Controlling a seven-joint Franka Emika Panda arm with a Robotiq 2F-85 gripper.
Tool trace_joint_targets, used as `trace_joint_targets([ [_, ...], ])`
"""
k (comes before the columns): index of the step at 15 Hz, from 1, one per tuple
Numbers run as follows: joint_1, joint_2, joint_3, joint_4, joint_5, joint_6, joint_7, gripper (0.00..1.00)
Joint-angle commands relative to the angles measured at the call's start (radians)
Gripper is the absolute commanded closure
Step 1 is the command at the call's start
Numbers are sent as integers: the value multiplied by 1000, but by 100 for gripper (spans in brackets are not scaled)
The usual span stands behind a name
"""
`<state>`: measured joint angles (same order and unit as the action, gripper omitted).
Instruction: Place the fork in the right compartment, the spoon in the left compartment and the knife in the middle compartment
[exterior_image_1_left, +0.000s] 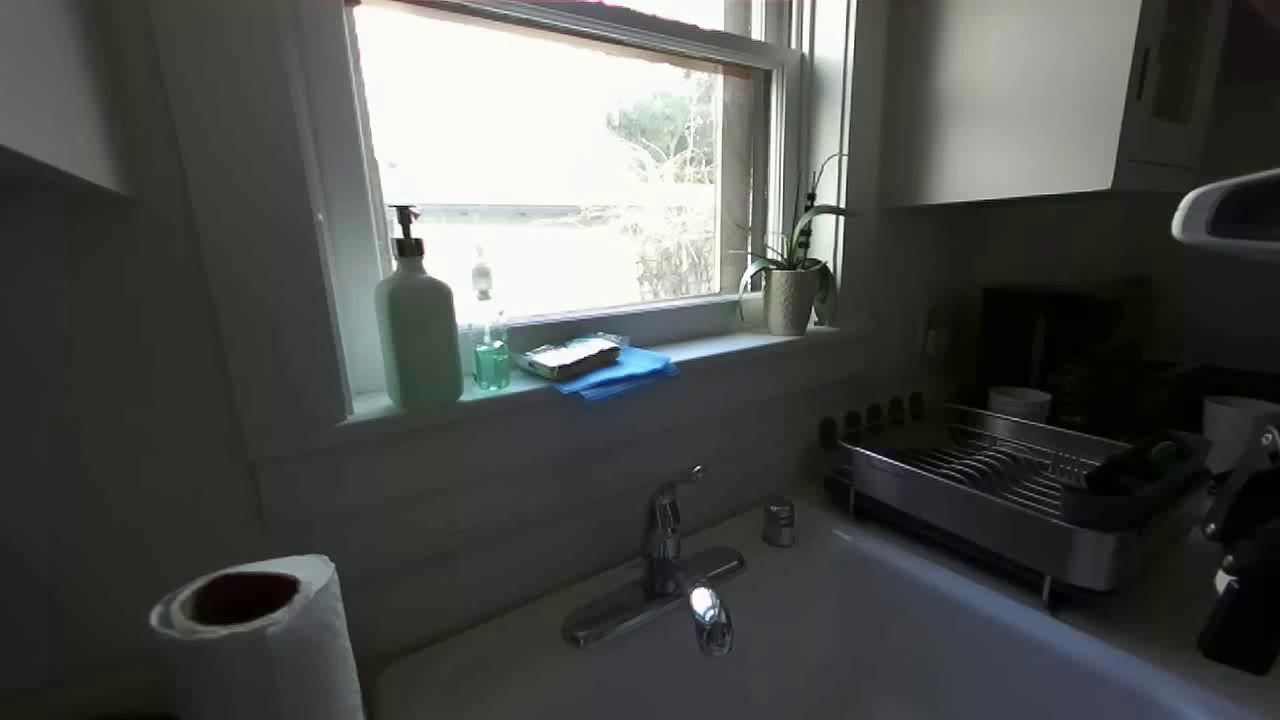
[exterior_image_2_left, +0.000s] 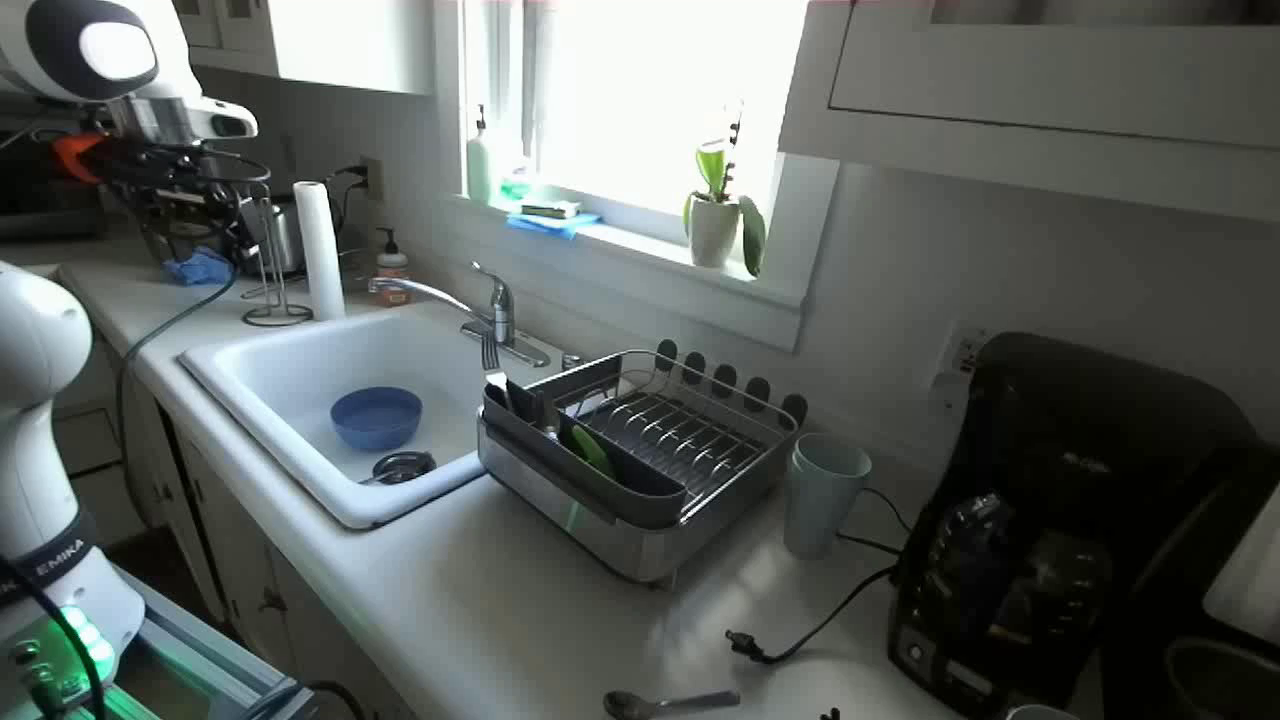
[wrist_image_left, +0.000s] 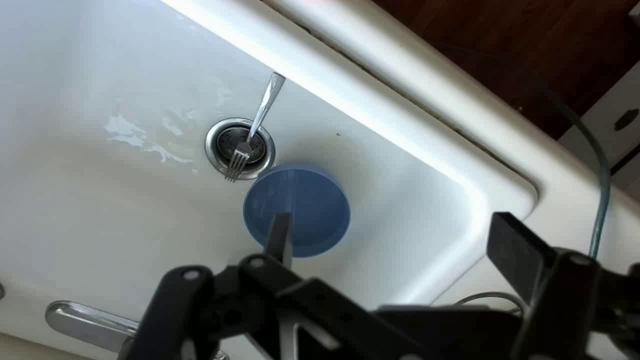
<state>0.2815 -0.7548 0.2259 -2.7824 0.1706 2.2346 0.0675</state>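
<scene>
Silver fork (wrist_image_left: 255, 125), blue bowl (wrist_image_left: 317, 212), white sink (wrist_image_left: 130, 215), black end effector (wrist_image_left: 392, 225), pale green pump bottle (exterior_image_1_left: 420, 335)

My wrist view looks steeply down into the sink (wrist_image_left: 135, 225); both exterior views face the window (exterior_image_2_left: 650, 100), top centre of frame, sharing the dish rack (exterior_image_1_left: 960, 510).

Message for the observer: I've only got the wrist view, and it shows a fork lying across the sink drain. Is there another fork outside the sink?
Observer: Yes. In an exterior view, another fork stands tines up in the utensil holder of the dish rack.
Operator: Anything else in there?
Observer: Something green shows inside it; I can't tell what it is.
Operator: Is anything lying loose?
Observer: Yes, a spoon lies on the counter, outside the dish rack.
</scene>
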Motion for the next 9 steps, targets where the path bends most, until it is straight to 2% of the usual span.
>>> trace_joint_targets([
  [1, 5, 1, -5, 2, -5, -3, 4, 0],
  [5, 5, 4, -5, 2, -5, -3, 4, 0],
  [9, -101, -3, -63, 2, -45, -35, 27, 0],
])
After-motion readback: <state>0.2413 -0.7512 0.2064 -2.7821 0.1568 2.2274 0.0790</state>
